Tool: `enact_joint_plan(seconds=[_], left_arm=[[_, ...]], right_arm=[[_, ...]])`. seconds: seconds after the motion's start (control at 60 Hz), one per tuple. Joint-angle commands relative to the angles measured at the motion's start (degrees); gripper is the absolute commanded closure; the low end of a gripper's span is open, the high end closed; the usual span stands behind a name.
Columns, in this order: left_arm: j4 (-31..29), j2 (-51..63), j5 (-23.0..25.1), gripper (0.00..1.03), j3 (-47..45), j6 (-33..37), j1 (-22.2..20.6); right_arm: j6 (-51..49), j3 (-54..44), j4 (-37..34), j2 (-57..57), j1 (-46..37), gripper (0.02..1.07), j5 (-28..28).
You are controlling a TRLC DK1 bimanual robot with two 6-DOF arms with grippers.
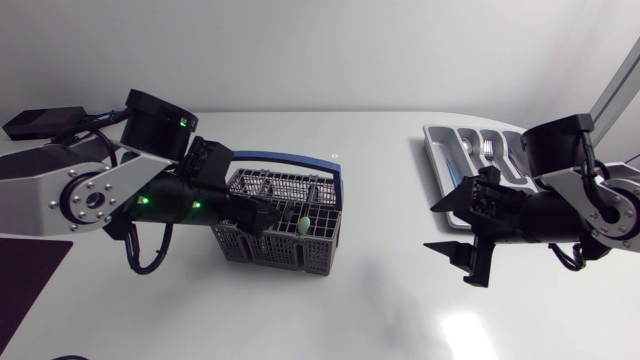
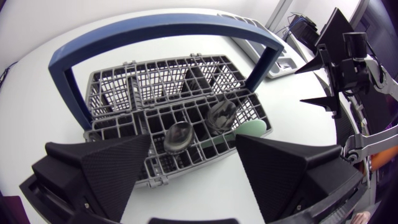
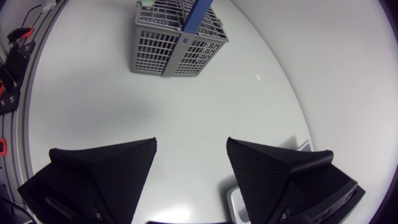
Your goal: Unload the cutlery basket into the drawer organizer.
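A grey cutlery basket (image 1: 283,232) with a blue handle (image 1: 290,158) stands left of the table's middle. My left gripper (image 1: 262,214) hangs open just above its near compartments. In the left wrist view, two spoons (image 2: 178,137) (image 2: 221,116) stand bowl-up in the basket (image 2: 168,87), between and ahead of the open fingers (image 2: 115,168), and a pale green piece (image 2: 253,127) lies beside them. The silver drawer organizer (image 1: 440,158) lies at the far right with cutlery in it. My right gripper (image 1: 462,228) hovers open and empty between the organizer and the basket (image 3: 177,43).
White tabletop (image 1: 390,290) stretches between the basket and the organizer. A dark purple mat (image 1: 25,280) lies at the front left corner. My right arm's gripper (image 2: 329,68) shows beyond the basket in the left wrist view.
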Motion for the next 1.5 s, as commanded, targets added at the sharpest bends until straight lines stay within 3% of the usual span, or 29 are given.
enact_joint_plan(seconds=[0.0, 0.467, 0.65, 0.767, 0.9, 1.283, 1.333, 1.4, 1.483], left_arm=[[1.03, 0.92, 2.27, 0.17, -1.87, 1.30, -0.02], [-0.99, -2.95, 9.92, 0.17, -1.69, 1.22, 1.39], [-0.64, -1.98, 9.04, 0.18, -1.26, 1.83, 3.94], [-5.91, -1.63, 5.79, 0.17, 1.38, 1.74, 5.34], [-12.68, -1.63, 5.44, 0.17, 4.28, 2.71, 6.49], [-14.00, -1.63, 6.84, 0.17, 5.16, 6.14, 7.45], [-14.61, -1.46, 6.84, 0.20, 5.51, 6.49, 7.45], [-14.70, -1.54, 6.93, 0.33, 5.86, 6.49, 7.36], [-14.53, -1.46, 7.02, 0.35, 6.13, 6.84, 7.63]], right_arm=[[2.65, -1.52, 0.05, 0.12, 1.59, 0.25, 0.86], [3.71, -2.14, 1.63, 2.32, 3.09, 0.25, 1.74], [4.06, -2.14, 1.63, 3.11, 3.97, 0.25, 1.92], [4.06, -2.14, 1.72, 3.46, 4.05, 0.25, 1.92], [4.32, -1.96, 1.81, 3.90, 4.84, 0.25, 2.01], [7.66, -1.79, 2.25, 3.81, 8.89, 0.26, 2.89], [8.19, -1.79, 2.25, 3.99, 9.77, 0.25, 3.33], [8.72, -1.70, 2.34, 4.25, 10.82, 0.25, 3.94], [9.42, -1.52, 2.42, 4.34, 11.79, 0.25, 4.20]])
